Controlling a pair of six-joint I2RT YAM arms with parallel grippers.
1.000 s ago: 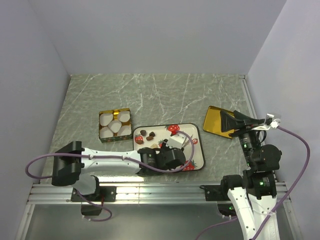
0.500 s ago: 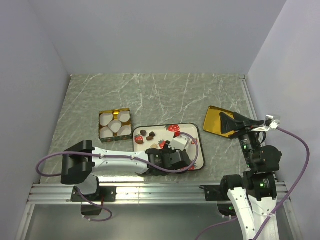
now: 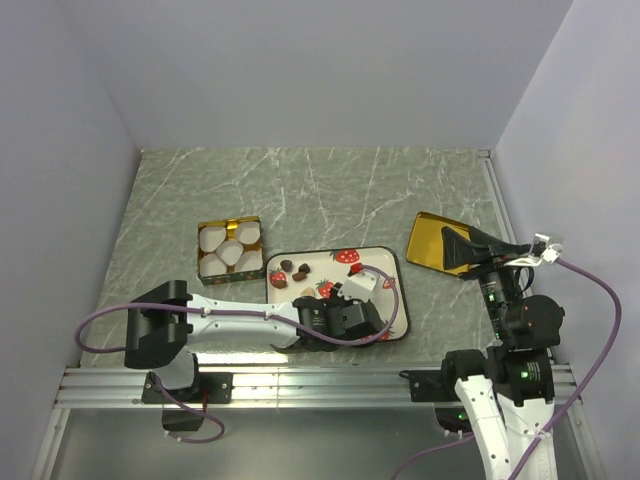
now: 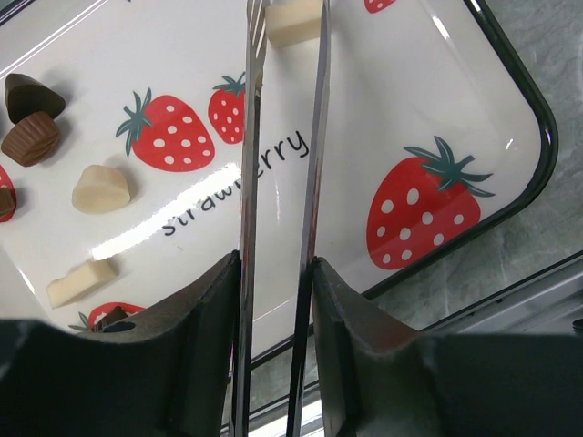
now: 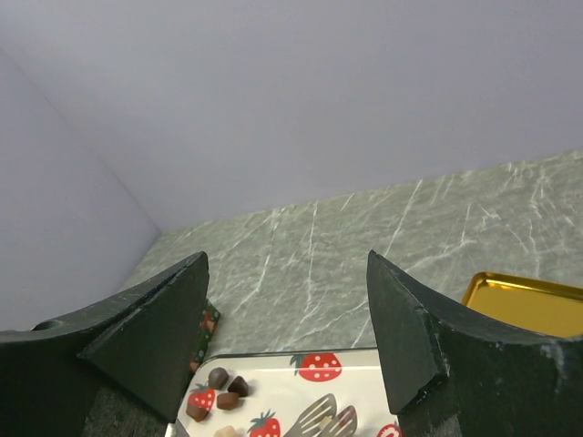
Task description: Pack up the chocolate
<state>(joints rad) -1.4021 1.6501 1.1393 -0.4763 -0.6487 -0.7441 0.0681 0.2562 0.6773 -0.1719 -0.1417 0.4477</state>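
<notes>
The chocolate lies on a white strawberry-print tray (image 3: 392,262): dark lumps (image 3: 290,272) at its left end. In the left wrist view there are dark ones (image 4: 32,118) and cream ones (image 4: 102,188). My left gripper (image 3: 345,302) (image 4: 276,273) is shut on metal tongs (image 4: 314,137). The tong tips flank a cream piece (image 4: 293,20) on the tray. I cannot tell whether it is pinched. My right gripper (image 3: 465,245) (image 5: 287,264) is open and empty, raised over a gold lid (image 3: 432,240). The gold tin (image 3: 230,248) with white paper cups sits left of the tray.
The right wrist view shows the tray (image 5: 364,364), the dark lumps (image 5: 219,387), the tongs (image 5: 328,421) and the gold lid's corner (image 5: 528,305). Grey walls enclose the marble-patterned table on three sides. A metal rail (image 3: 300,385) runs along the near edge.
My left arm's rear link swung to the right, and the gripper with the tongs shifted slightly over the tray. The right arm barely moved.
</notes>
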